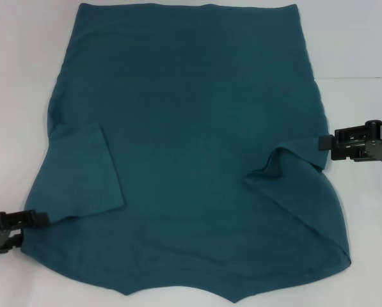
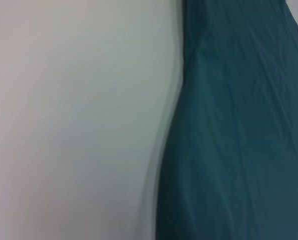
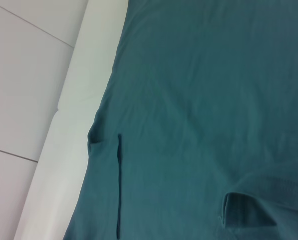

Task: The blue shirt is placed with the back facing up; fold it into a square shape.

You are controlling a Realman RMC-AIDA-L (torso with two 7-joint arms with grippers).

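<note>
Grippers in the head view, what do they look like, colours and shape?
Both are black and blocky. The right gripper has a boxy body of stacked dark plates and blocks, ending in a short flat finger. The left gripper is mostly cut off by the picture's edge: a dark angular body with a flat, narrow finger. No cables or markings are visible on either.

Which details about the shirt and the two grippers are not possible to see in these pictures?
- Shirt front: hidden, it faces the table.
- Left gripper: mostly cut off by the head view's edge.
- Both wrist views: no fingers in view.
</note>
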